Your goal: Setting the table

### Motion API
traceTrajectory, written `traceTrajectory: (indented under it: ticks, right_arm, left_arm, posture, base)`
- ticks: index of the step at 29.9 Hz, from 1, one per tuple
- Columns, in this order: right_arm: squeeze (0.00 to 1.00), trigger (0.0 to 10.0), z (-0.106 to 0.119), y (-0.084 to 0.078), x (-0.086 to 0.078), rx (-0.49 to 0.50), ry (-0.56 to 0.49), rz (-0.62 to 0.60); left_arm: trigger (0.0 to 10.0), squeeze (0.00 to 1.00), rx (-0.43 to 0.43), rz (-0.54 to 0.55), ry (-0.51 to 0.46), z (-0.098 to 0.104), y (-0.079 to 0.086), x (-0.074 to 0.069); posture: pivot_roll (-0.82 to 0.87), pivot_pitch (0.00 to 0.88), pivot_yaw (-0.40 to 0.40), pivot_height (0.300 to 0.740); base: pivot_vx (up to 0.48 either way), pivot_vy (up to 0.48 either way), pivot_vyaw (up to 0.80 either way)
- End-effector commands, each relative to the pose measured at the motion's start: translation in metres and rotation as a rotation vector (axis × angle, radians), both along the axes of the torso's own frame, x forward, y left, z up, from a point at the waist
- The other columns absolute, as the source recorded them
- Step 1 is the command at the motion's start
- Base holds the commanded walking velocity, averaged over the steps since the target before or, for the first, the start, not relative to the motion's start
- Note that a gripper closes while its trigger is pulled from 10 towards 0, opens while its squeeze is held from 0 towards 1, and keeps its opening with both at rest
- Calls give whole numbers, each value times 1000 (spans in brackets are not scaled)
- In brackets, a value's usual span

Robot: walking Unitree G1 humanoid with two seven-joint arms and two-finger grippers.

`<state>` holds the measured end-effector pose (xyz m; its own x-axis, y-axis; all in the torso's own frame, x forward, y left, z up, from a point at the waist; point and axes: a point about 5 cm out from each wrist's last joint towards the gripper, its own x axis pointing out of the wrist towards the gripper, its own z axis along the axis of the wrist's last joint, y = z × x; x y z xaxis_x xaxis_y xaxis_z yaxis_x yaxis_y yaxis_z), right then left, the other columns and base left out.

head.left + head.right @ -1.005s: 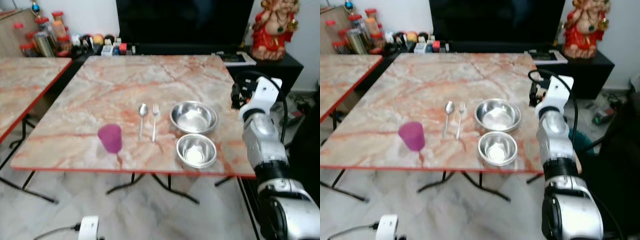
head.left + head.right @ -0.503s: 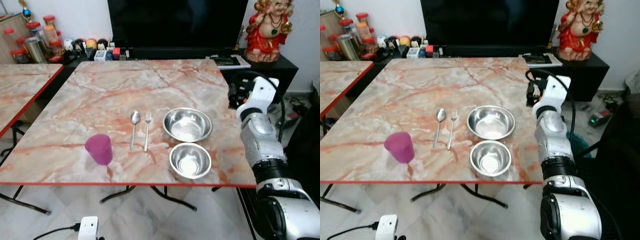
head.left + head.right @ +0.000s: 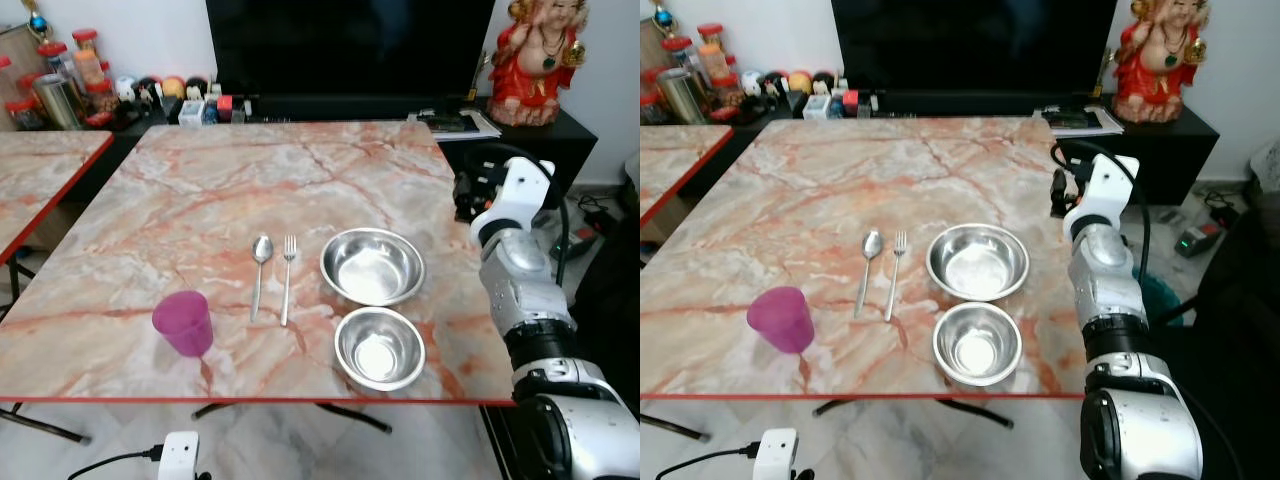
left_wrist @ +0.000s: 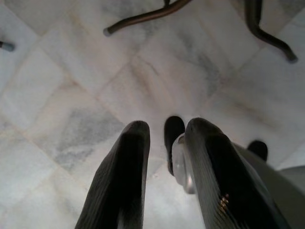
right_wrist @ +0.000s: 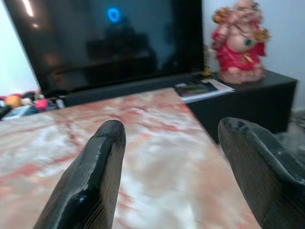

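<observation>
On the marble-patterned table, toward the near edge: a pink cup closest to the near left corner, then a spoon and fork lying side by side, parallel and just apart. Beside the fork, a larger steel bowl, and nearer the front edge a smaller steel bowl, their rims close or touching, hard to tell. Raised at the table's right edge, level with the larger bowl, the right gripper, fingers spread wide, holding nothing, aimed across the tabletop toward a dark television and a red figurine. Hanging low over the tiled floor, the left gripper, fingers narrowly parted and empty.
</observation>
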<state>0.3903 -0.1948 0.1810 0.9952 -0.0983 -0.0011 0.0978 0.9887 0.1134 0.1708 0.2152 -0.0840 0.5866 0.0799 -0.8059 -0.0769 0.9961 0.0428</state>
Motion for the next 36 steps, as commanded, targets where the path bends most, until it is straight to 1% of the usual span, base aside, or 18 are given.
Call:
traceTrajectory:
  ticks: [1, 3, 4, 5, 6, 9, 10, 14, 15, 19, 22, 23, 26, 27, 29, 31, 35, 36]
  right_arm:
    - [0, 10000, 7, 6, 2, 1, -7, 23]
    - [0, 10000, 6, 6, 2, 2, -3, 22]
    - [0, 10000, 6, 6, 2, 39, 0, 18]
    - [0, 10000, 6, 6, 2, 39, 0, 18]
    - [0, 10000, 5, 6, 2, 72, 0, 15]
    - [0, 10000, 6, 4, 2, 87, 1, 9]
    - [1000, 10000, 6, 4, 2, 88, 1, 10]
    - [1000, 10000, 6, 4, 2, 95, 6, 10]
    - [1000, 10000, 4, 1, 2, 111, 42, -17]
    - [1000, 10000, -3, 0, 1, 214, 100, -6]
    - [1000, 10000, -6, 1, 1, 235, 122, 13]
    - [1000, 10000, -10, 0, 0, 254, 154, -10]
    - [1000, 10000, -11, -2, 0, 280, 177, -23]
    - [1000, 10000, -13, -2, 0, 305, 204, -22]
    - [1000, 10000, -12, -1, 1, 317, 214, -9]
    - [1000, 10000, -17, 1, 1, 338, 262, 11]
    - [1000, 10000, -22, 5, 1, 378, 300, 57]
    - [1000, 10000, -23, 6, 0, 369, 307, 62]
  left_arm:
    - [10000, 0, 7, 4, -14, 2, 3, 3]
    - [10000, 0, 6, 6, -15, 2, 3, 3]
    - [10000, 0, 7, 7, -16, 2, 3, 3]
    - [10000, 0, 7, 7, -16, 2, 3, 3]
    - [10000, 0, 8, 8, -17, 2, 3, 3]
    - [10000, 0, 10, 9, -13, 2, 3, 2]
    - [10000, 0, 10, 9, -11, 2, 4, 2]
    - [10000, 0, 9, 8, -7, 1, 4, 1]
    - [10000, 0, 8, 8, 1, 1, 4, -1]
    - [10000, 0, 0, 7, 8, 0, 4, -2]
    - [10000, 0, -3, 7, 6, 0, 4, -2]
    - [10000, 0, -4, 10, 5, 0, 4, -3]
    - [10000, 0, -5, 13, 5, 0, 5, -3]
    - [10000, 0, -4, 12, 8, -1, 5, -4]
    - [10000, 0, -5, 12, 10, -1, 5, -4]
    - [10000, 0, -8, 11, 17, -2, 4, -6]
    - [10000, 0, -4, 17, 17, -2, 5, -7]
    - [10000, 0, -3, 19, 16, -2, 5, -7]
  posture:
    - [-6, 0, -12, 732]
    - [-3, 0, -10, 732]
    - [-4, 0, -8, 732]
    - [-4, 0, -8, 732]
    - [-5, 0, -7, 732]
    - [-3, 0, -6, 732]
    - [-3, 0, -6, 732]
    - [-2, 0, -6, 732]
    - [-4, 0, -4, 732]
    - [-4, 0, -1, 732]
    - [-4, 0, -2, 732]
    - [-5, 0, -4, 732]
    - [-5, 0, -4, 732]
    - [-5, 0, -4, 732]
    - [-5, 0, -4, 732]
    - [-5, 0, -6, 732]
    - [-1, 0, -10, 732]
    - [-1, 0, -10, 732]
  base:
    - [266, 0, 0]
    - [124, 0, 0]
    - [0, 0, 0]
    - [0, 0, 0]
    - [0, 0, 0]
    - [0, 0, 0]
    - [0, 0, 0]
    - [0, 0, 0]
    - [0, 0, 0]
    - [0, 0, 0]
    - [0, 0, 0]
    - [0, 0, 0]
    - [0, 0, 0]
    - [0, 0, 0]
    - [0, 0, 0]
    - [0, 0, 0]
    - [0, 0, 0]
    - [0, 0, 0]
